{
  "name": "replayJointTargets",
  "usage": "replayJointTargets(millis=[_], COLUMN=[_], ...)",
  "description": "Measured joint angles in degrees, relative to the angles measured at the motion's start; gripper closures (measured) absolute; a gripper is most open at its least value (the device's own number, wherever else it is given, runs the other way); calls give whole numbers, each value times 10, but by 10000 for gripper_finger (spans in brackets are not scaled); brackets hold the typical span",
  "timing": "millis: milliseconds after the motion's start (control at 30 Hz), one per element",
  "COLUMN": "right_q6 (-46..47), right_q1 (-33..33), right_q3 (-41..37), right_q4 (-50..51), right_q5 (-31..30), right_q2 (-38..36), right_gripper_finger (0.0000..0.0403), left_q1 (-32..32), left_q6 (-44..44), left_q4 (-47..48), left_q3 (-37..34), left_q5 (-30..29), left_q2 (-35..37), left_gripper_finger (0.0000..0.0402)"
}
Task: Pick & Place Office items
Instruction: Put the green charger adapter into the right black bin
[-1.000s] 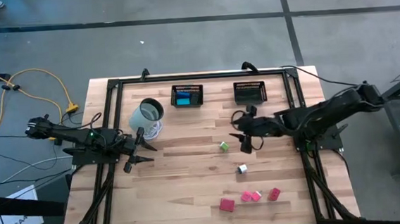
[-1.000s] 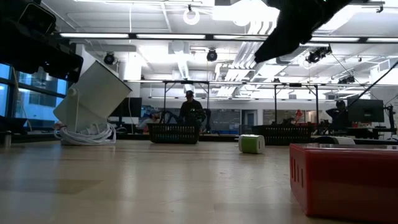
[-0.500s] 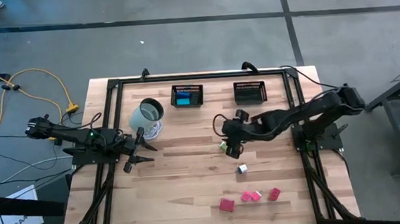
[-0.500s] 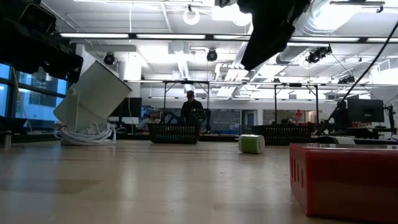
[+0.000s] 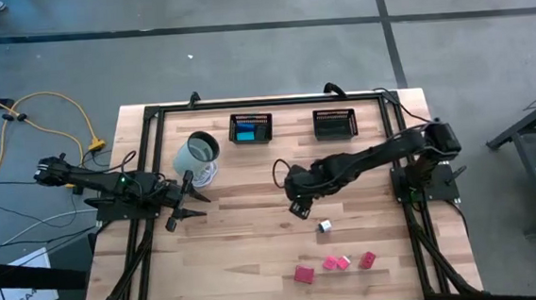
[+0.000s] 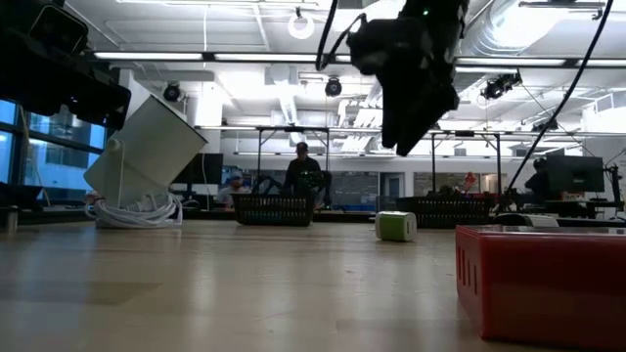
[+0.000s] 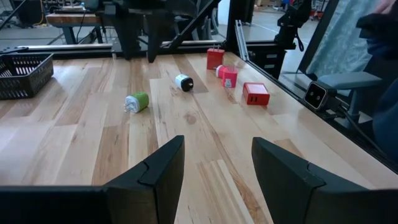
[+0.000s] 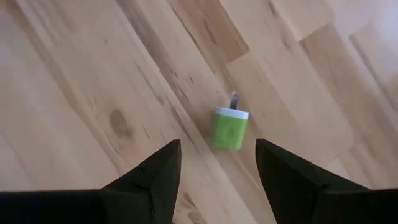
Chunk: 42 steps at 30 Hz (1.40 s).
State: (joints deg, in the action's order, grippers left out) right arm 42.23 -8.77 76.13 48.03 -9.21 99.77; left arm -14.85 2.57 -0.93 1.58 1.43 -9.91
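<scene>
A green piece (image 8: 231, 129) lies on the table near the middle; it also shows in the low view (image 6: 396, 226) and the left wrist view (image 7: 137, 101). My right gripper (image 5: 298, 207) hangs open above it, clear of it, fingers pointing down (image 8: 217, 147); in the high view the gripper hides the piece. A black-and-white piece (image 5: 324, 226) lies just nearer. A red piece (image 5: 303, 274), two pink pieces (image 5: 337, 262) and another red piece (image 5: 366, 258) lie near the front edge. My left gripper (image 5: 180, 213) waits open at the table's left (image 7: 217, 146).
Two black mesh baskets stand at the far edge: the left one (image 5: 250, 128) holds blue pieces, the right one (image 5: 334, 123) stands beside it. A white tilted canister (image 5: 196, 155) with a coiled cord sits at the far left. People show in the room behind (image 6: 301, 171).
My right gripper has gone toward the table's left edge and come lower, from beside the green piece to above it. The green piece has stayed where it was.
</scene>
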Motion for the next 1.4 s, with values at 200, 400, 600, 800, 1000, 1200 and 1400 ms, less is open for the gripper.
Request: replayJointTargets(millis=[200, 400, 600, 800, 1000, 1200, 1400], right_q6=[48, 58, 57, 60, 60, 60, 60], right_q1=[16, 28, 29, 29, 29, 33, 33], right_q3=[1, 1, 1, 1, 1, 1, 1], right_q4=[-4, -11, -24, -25, -19, -19, -21], right_q5=[23, 43, 51, 47, 36, 51, 41], right_q2=[27, 55, 75, 77, 87, 105, 105], right_gripper_finger=[208, 208, 208, 208, 208, 208, 208], left_q1=[0, 0, 0, 0, 0, 0, 0], left_q6=[0, 0, 0, 0, 0, 0, 0], left_q4=[0, 0, 0, 0, 0, 0, 0], left_q3=[0, 0, 0, 0, 0, 0, 0], left_q5=[0, 0, 0, 0, 0, 0, 0], left_q2=[0, 0, 0, 0, 0, 0, 0], left_gripper_finger=[221, 221, 221, 221, 221, 221, 221])
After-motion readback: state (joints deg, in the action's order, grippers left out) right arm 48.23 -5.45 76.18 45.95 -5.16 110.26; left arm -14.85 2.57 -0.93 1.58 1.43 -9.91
